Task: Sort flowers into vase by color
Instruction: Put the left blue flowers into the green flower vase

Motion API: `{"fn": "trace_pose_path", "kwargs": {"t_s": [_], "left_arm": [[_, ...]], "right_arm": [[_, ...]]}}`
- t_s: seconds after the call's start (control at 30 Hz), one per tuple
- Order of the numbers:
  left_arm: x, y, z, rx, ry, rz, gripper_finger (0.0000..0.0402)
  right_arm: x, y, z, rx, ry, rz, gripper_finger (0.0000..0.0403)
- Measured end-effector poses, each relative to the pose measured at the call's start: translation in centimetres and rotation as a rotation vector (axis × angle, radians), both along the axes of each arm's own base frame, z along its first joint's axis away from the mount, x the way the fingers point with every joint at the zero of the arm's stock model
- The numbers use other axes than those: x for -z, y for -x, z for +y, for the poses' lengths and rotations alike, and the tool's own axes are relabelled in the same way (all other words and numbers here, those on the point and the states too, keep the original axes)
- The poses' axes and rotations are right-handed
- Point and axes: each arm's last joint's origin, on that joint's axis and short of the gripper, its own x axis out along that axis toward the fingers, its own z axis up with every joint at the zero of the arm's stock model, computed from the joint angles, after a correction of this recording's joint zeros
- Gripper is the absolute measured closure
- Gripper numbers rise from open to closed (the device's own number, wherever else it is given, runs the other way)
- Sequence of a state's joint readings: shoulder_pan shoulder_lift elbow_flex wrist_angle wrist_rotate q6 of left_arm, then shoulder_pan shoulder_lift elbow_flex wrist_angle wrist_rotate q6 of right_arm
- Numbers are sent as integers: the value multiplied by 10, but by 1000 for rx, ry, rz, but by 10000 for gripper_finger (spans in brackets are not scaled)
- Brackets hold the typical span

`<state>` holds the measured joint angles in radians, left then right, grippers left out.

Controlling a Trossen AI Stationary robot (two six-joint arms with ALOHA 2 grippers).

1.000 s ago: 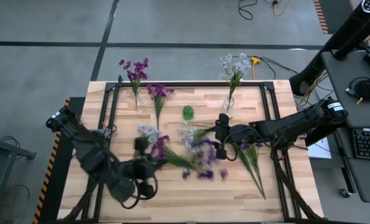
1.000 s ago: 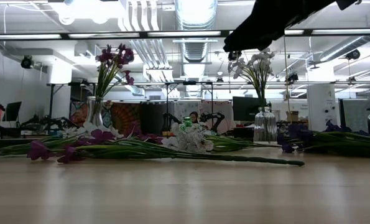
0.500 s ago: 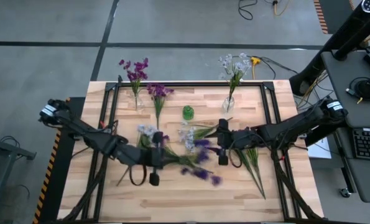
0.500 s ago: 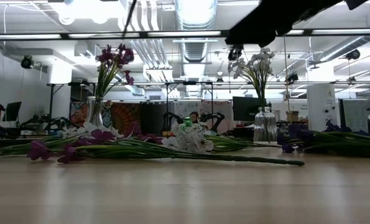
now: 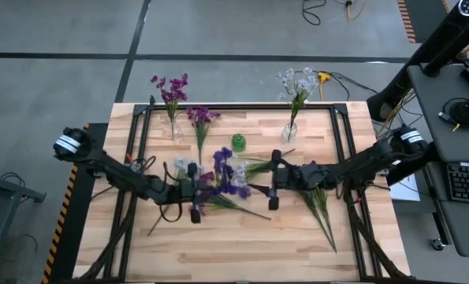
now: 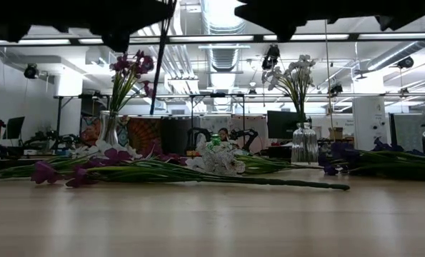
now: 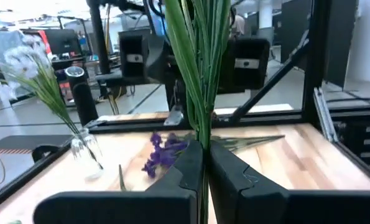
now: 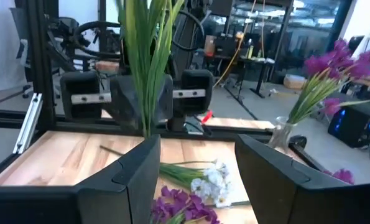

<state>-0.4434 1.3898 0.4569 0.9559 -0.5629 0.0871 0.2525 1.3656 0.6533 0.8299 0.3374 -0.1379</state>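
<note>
A dark blue-violet flower sprig with long green stems (image 5: 225, 175) hangs above the middle of the light wooden slatted table (image 5: 242, 244), its stems pinched between the pressed-together fingers of the left gripper (image 5: 193, 180), which reaches in from the table's left side. In the left wrist view the green stems (image 7: 200, 68) rise straight up from between the two dark fingers (image 7: 186, 171). Facing it from the right, the right gripper (image 5: 273, 180) hovers with its fingers spread apart and nothing between them. On the tabletop lie more loose artificial sprigs: magenta-purple ones (image 6: 55, 173), a pale white cluster (image 6: 216, 161) and long green leafy stems (image 5: 319, 207). Along the far edge stand a clear glass vase of magenta-purple flowers (image 5: 171, 99) on the left, a clear glass vase of pale white-blue flowers (image 5: 295, 99) on the right, and a small green object (image 5: 238, 143) between them; another magenta sprig (image 5: 200, 122) lies just beside the left vase. The table has a black metal frame (image 5: 242, 107) and stands on a grey floor (image 5: 61, 79). Beyond it, the low view shows an open workshop with ceiling strip lights (image 6: 48, 41), silver ducting (image 6: 223, 21) and monitors (image 6: 283, 123).
</note>
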Motion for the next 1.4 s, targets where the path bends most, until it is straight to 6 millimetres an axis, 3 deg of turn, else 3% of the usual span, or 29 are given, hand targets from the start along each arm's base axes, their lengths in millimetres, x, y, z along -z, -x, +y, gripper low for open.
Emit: {"fn": "trace_pose_path", "kwargs": {"t_s": [0.2, 0.57, 0.8, 1.07, 1.4], "left_arm": [[16, 0, 0, -6, -22, 42, 401], [20, 21, 10, -20, -9, 24, 401], [23, 24, 12, -18, -11, 26, 401], [26, 23, 11, -2, 2, 30, 401], [25, 23, 11, -1, 7, 26, 401]], "right_arm": [[0, -33, 8, -1, 5, 10, 194], [7, -71, 16, -2, -28, 15, 91], [7, -97, 20, 6, -21, 1, 70], [11, -109, 21, 13, -22, 6, 77], [10, -109, 20, 14, -24, 4, 81]]}}
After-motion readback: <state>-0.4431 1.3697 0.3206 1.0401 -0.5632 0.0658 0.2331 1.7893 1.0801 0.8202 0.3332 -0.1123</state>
